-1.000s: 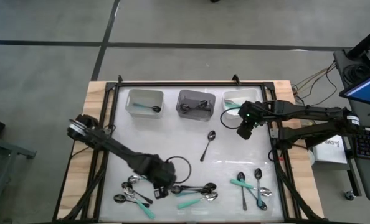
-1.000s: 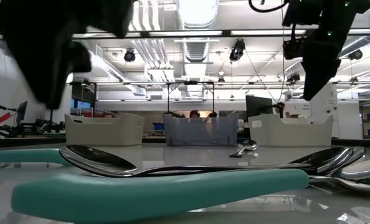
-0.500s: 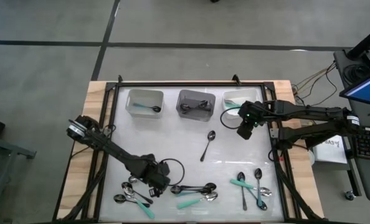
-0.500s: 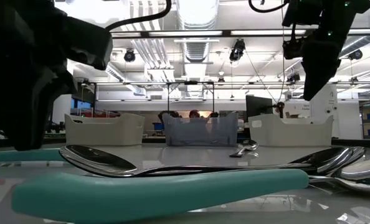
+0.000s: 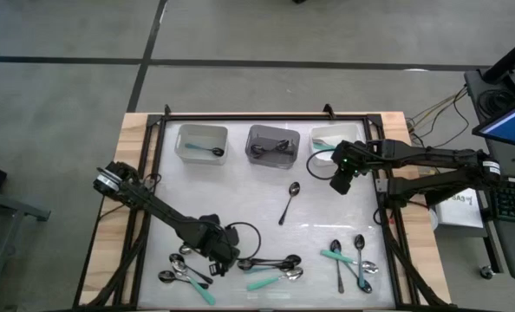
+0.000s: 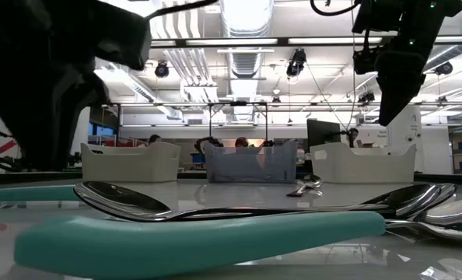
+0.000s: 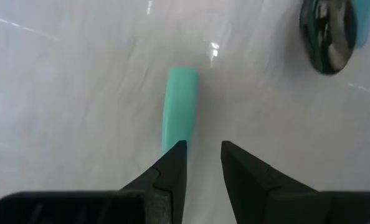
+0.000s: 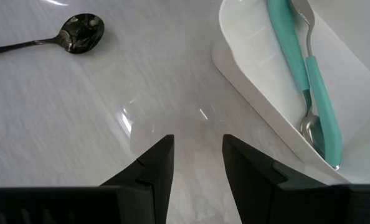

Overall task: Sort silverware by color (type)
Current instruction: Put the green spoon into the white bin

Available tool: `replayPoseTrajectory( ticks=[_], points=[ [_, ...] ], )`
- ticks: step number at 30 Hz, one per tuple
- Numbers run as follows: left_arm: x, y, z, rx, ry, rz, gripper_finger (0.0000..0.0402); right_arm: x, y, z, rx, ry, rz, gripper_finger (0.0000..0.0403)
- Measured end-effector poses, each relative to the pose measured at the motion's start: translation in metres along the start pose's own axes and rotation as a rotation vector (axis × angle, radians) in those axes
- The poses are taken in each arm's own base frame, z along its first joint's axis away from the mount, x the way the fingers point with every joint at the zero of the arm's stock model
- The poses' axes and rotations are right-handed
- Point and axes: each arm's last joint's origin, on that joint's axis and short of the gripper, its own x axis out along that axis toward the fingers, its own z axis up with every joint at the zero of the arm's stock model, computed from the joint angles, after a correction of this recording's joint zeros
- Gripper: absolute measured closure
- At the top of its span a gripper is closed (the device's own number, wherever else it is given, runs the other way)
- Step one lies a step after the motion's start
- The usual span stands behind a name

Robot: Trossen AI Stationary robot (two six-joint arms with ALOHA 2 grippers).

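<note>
My left gripper [image 7: 203, 163], having lowered over a teal handle [image 7: 179, 109], is hovering part-open (nothing held).

Over the last second the left gripper [image 5: 216, 258] has lowered a little between the row of spoons [image 5: 270, 263] at the table's near edge and the cluster of spoons [image 5: 184, 267] at the near-left corner, which now lies just beside it. In its wrist view a teal handle [image 7: 180, 104] lies just ahead of the narrowly parted fingertips [image 7: 174, 163]. In the low view, the dark gripper mass has shifted, now blocking the left edge.
</note>
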Motion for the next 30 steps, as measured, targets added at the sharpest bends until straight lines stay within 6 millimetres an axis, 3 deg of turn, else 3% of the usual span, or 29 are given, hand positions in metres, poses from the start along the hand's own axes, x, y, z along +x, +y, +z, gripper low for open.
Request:
replayPoseTrajectory(
  ticks=[7,30],
  points=[
    [0.003,0.004,-0.001,0.003,-0.032,0.074,0.0319,0.0,0.0,0.0,-0.01,0.0,0.0,0.0275],
    [0.031,0.013,-0.012,-0.052,-0.082,0.034,0.0319,0.0,0.0,0.001,0.011,-0.011,0.003,0.0275]
  ],
)
